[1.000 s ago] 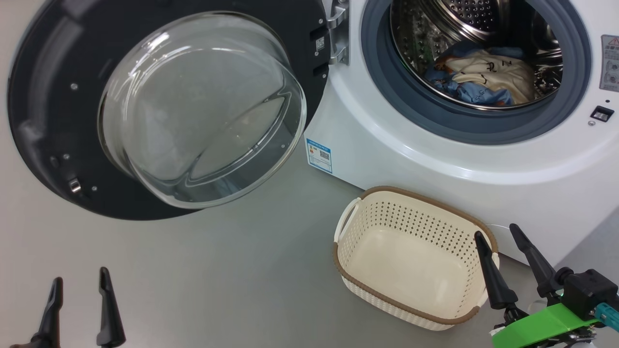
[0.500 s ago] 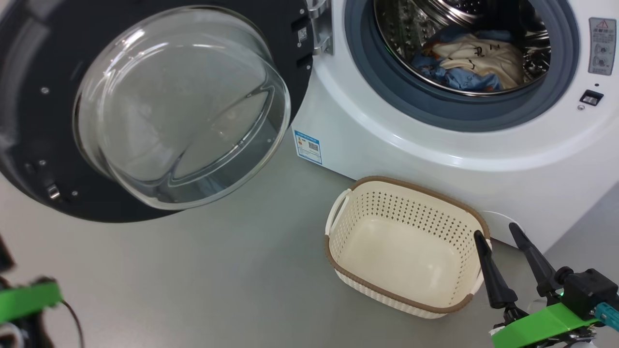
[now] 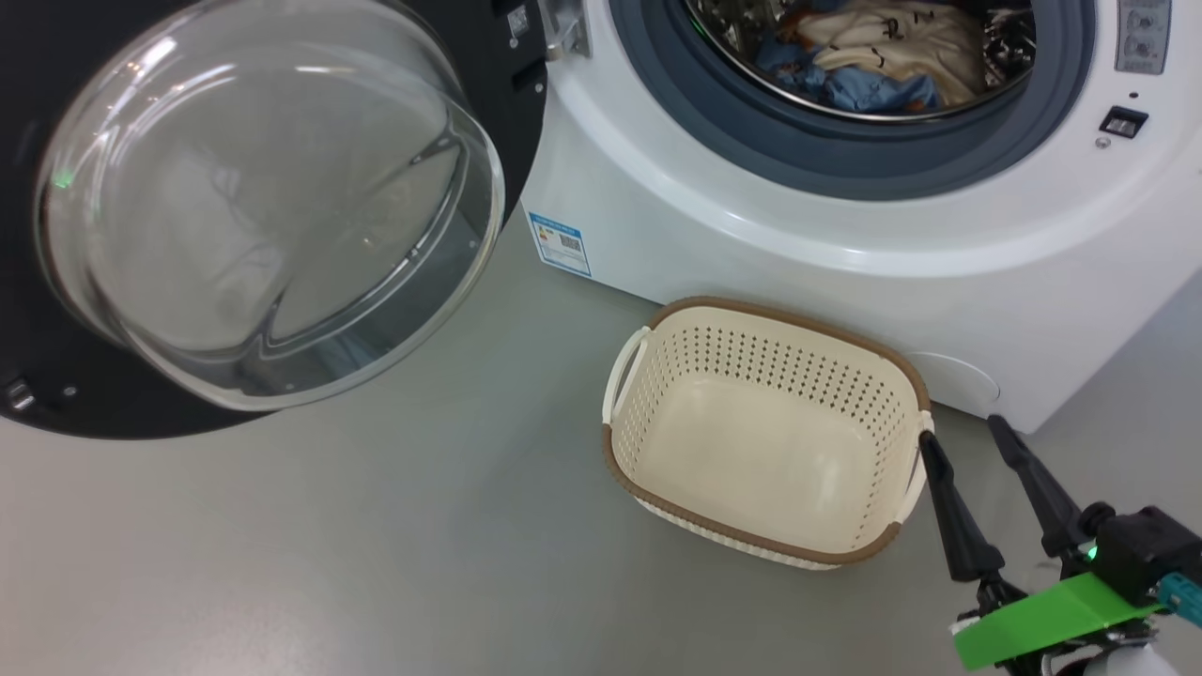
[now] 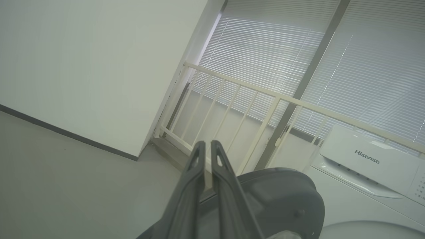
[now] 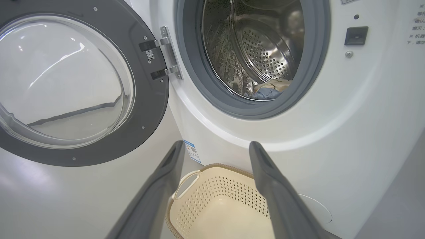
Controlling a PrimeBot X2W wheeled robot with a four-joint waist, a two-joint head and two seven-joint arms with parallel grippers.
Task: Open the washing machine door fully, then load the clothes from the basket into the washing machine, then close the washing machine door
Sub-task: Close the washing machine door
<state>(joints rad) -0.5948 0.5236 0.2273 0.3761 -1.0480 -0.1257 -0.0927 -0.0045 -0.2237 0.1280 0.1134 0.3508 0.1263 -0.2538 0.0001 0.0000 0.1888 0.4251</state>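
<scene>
The washing machine door (image 3: 263, 207) stands swung wide open at the left, its glass bulging toward me. In the drum of the white washing machine (image 3: 751, 244) lie the clothes (image 3: 873, 47), blue and cream. On the floor in front, the basket (image 3: 770, 361) holds nothing. My right gripper (image 3: 960, 432) is open beside the basket's right end, with nothing between its fingers. In the right wrist view the right gripper (image 5: 215, 146) frames the basket (image 5: 225, 192) below the drum and clothes (image 5: 269, 91). My left gripper (image 4: 207, 143) is shut on nothing, above the door's dark outer edge (image 4: 285, 199).
Grey floor spreads left of and in front of the basket. In the left wrist view a white railing (image 4: 232, 109) stands before window blinds, and a white wall meets the floor at the left. The machine's top panel (image 4: 365, 156) is at the right.
The head camera has shifted, so everything slid left and up in the picture. My left gripper went from open to shut and left the head view. The right gripper has moved down a little.
</scene>
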